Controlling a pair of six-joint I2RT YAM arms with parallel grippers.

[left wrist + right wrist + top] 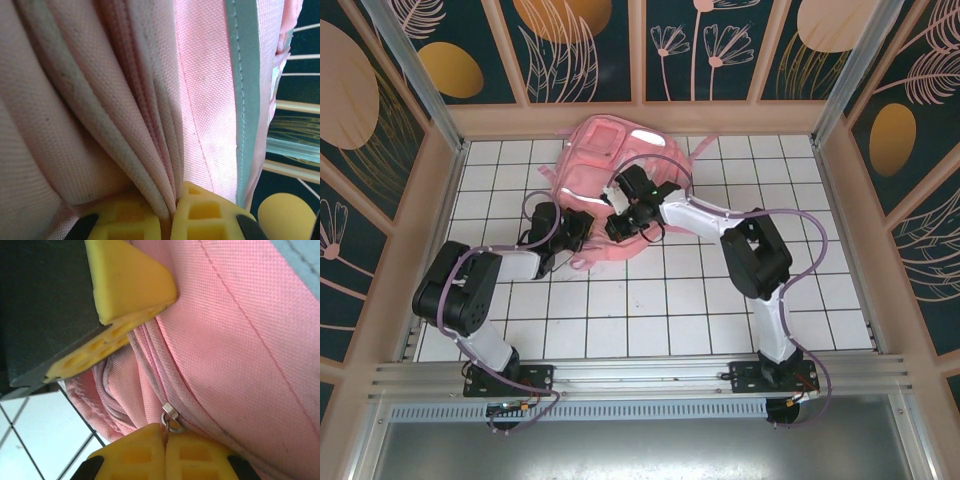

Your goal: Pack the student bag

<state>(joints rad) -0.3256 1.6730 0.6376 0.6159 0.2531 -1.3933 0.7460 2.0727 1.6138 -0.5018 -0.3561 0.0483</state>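
Note:
The student bag (608, 165), a large pink backpack with shiny strips, lies at the back middle of the tiled table. My left gripper (578, 236) sits at its near left edge. In the left wrist view the left gripper (176, 212) is shut, pinching several folds of the bag's pink fabric (145, 100) beside a silver strip (245, 75). My right gripper (618, 222) reaches over the bag's near side. In the right wrist view the right gripper (165, 437) is shut on the metal zipper pull (170, 416) of the bag (235, 330).
The other arm's yellow finger (127, 282) hangs close above the zipper in the right wrist view. The white tiled table (650, 300) stretches in front of the bag. Wooden walls (640, 118) close in the back and sides.

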